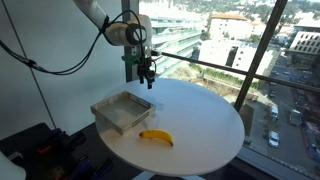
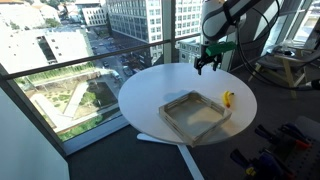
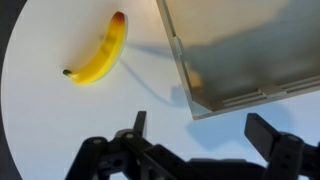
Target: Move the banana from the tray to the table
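The small yellow banana [image 1: 156, 137] lies on the white round table [image 1: 210, 120], outside the tray [image 1: 122, 110], close to the table's near edge. It also shows in an exterior view [image 2: 228, 98] beside the tray [image 2: 195, 115], and in the wrist view [image 3: 98, 52] left of the tray's corner [image 3: 240, 60]. The tray is empty. My gripper [image 1: 147, 74] hangs high above the table, well above the tray and banana. In the wrist view its fingers [image 3: 205, 135] are spread wide with nothing between them.
The table [image 2: 150, 90] stands beside floor-to-ceiling windows with a railing [image 1: 230, 70]. Black cables hang from my arm, and equipment [image 1: 40, 145] stands near the table. The table's edge [image 3: 10, 60] runs just left of the banana.
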